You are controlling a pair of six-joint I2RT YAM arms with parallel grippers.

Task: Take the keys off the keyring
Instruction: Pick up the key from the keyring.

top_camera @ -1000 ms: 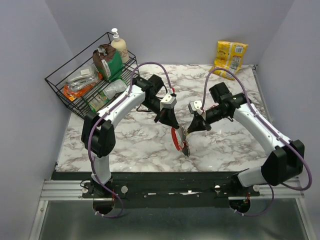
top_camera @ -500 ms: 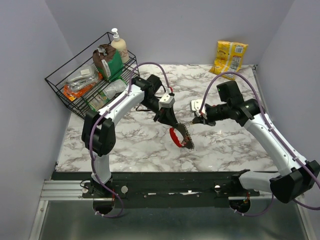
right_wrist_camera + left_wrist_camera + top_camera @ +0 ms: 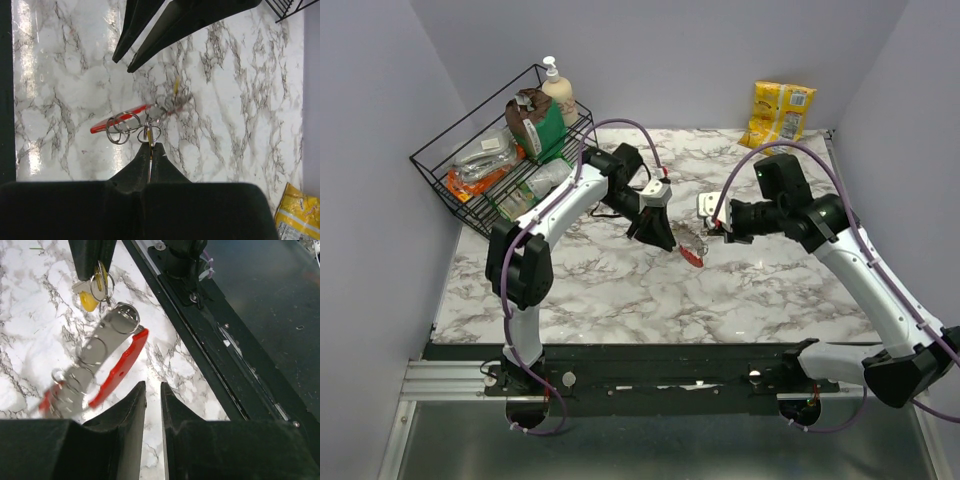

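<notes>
- Marble-patterned table [image 3: 620, 290], seen from above, carries a black wire basket [image 3: 440, 165] at its far left corner, with a pump bottle [image 3: 557, 88] standing in it. A yellow packet [image 3: 782, 110] lies at the far right edge.
- Over the middle of the table the arms meet tip to tip. The left gripper [image 3: 665, 243] and right gripper [image 3: 705, 232] are close together, and the keyring [image 3: 692, 252] hangs between them with its red strap lowest.
- In the left wrist view, the left gripper's fingers [image 3: 132, 405] stand a narrow slit apart with nothing between them. The bunch dangles just beyond their tips and does not touch them.
- In the same view the right gripper reaches in from the top and pinches a small ring. A yellow-headed key [image 3: 89, 301] hangs right beside its tips. Below it a flat silvery piece threaded with several rings slants toward the camera, with the strap alongside.
- In the right wrist view, the right gripper's fingers are pressed together on a thin ring at the end of the keyring. Two larger rings and the strap lie just past the tips, and the yellow part is blurred.
- The left fingers point in from the top, apart from the bunch. Whether the strap touches the table cannot be told.
</notes>
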